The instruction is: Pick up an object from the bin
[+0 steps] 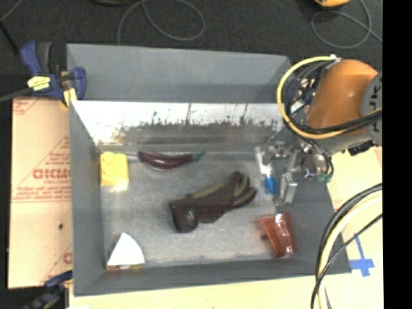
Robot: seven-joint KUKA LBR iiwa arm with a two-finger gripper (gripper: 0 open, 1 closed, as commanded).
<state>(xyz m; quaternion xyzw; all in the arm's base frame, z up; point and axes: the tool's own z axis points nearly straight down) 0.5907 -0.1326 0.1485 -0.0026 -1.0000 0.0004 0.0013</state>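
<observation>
One red clear block [277,235] points its long axis at the spread pincer [277,184] beside it.

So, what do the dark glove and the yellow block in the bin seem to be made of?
The glove looks like soft, matte fabric or leather: it lies limp and creased. The yellow block looks like hard, smooth plastic: straight edges, even colour.

A yellow block [114,169] sits at far left, with a purple eggplant [166,159] just to its right. A dark glove [209,205] sprawls in the middle, and a white wedge [125,251] lies front-left.
</observation>
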